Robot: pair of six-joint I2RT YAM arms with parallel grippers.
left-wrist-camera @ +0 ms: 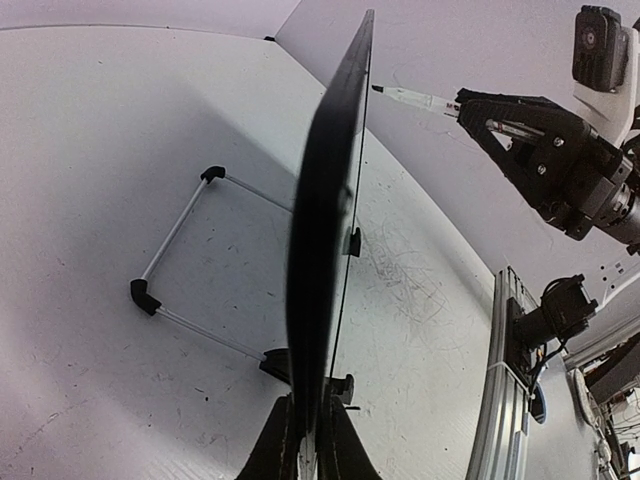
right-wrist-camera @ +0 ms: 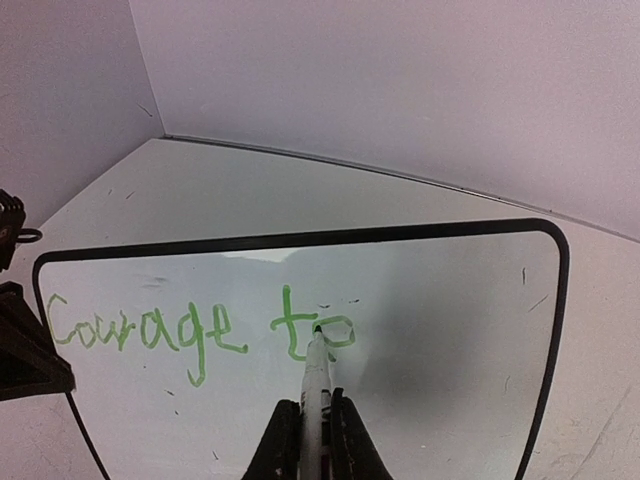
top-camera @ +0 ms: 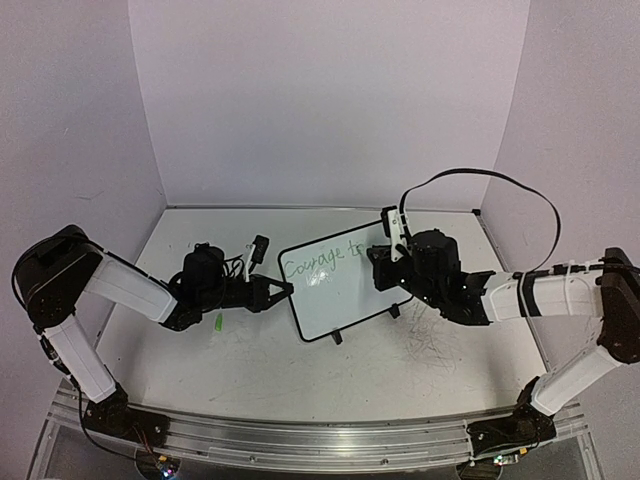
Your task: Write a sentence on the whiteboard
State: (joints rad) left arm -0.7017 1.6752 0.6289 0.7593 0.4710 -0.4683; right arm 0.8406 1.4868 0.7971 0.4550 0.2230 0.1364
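Two sets of fingers meet at one whiteboard (top-camera: 335, 300), propped on the counter (top-camera: 250, 360). My left fingers (left-wrist-camera: 283, 452) are pressed together on the board's near edge, pinching it, so the panel runs edge-on straight ahead of them, with its wire stand (left-wrist-camera: 180, 265) off to their left. The sentence (right-wrist-camera: 150, 330), green and reading "Courage to", lies across the face ahead of my right fingers (right-wrist-camera: 288, 452). Those pinch a marker (right-wrist-camera: 318, 385) between them, and its tip touches the "o" of "to" just beyond them.
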